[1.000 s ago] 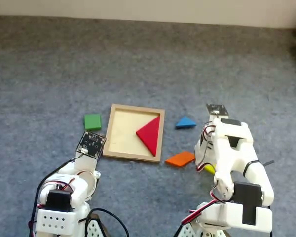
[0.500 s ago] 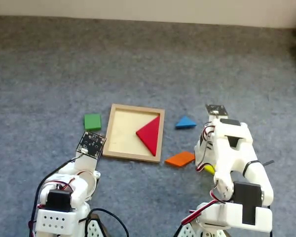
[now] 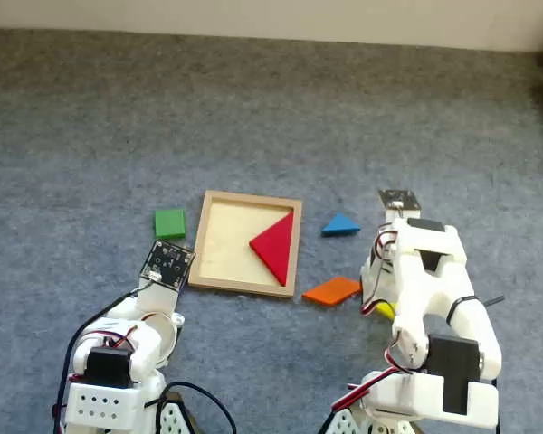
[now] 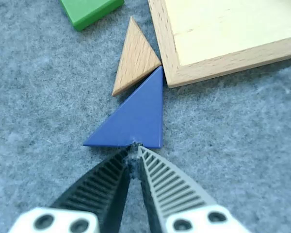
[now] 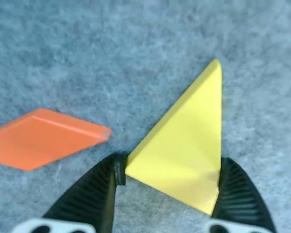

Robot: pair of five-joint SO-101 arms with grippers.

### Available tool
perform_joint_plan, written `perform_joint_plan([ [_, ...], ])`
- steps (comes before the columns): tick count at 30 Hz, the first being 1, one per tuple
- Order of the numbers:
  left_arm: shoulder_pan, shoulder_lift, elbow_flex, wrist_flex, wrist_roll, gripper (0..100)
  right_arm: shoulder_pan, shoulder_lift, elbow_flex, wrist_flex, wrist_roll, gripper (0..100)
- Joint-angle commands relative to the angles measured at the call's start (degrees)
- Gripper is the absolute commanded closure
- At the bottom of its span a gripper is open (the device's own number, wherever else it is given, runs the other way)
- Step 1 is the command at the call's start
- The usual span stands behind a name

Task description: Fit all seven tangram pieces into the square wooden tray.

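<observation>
Yellow triangle [image 5: 184, 145] lies flat on the grey carpet [image 3: 344, 108], right inside the right tool [image 5: 172, 170], whose jaws are spread and bracket its 2 nearer corners. Its sharp tip points away from the wrist. The wooden tray [image 3: 252, 196], holding 1 red triangle [image 3: 276, 246], sits to that arm's left, beyond the orange parallelogram [image 5: 43, 138]. The right arm folds low over the piece. The left tool [image 4: 135, 148], pinched closed and empty, rests its tips at the blue triangle [image 4: 133, 119].
</observation>
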Motion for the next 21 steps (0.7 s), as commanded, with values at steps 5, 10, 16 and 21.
perform_joint_plan([
  [5,0.0,-2.2,1.1,0.4,-0.2,99,1.0,-13.2,1.1,0.8,1.3,82.1],
  [10,0.0,-2.2,1.1,0.4,-0.2,99,0.7,-22.6,1.3,4.1,4.8,82.1],
  [16,0.0,-2.2,1.1,0.4,-0.2,99,-0.8,-29.3,1.3,4.1,7.2,82.1],
  [21,0.0,-2.2,1.1,0.4,-0.2,99,-6.7,-31.0,1.3,3.9,9.6,82.1],
])
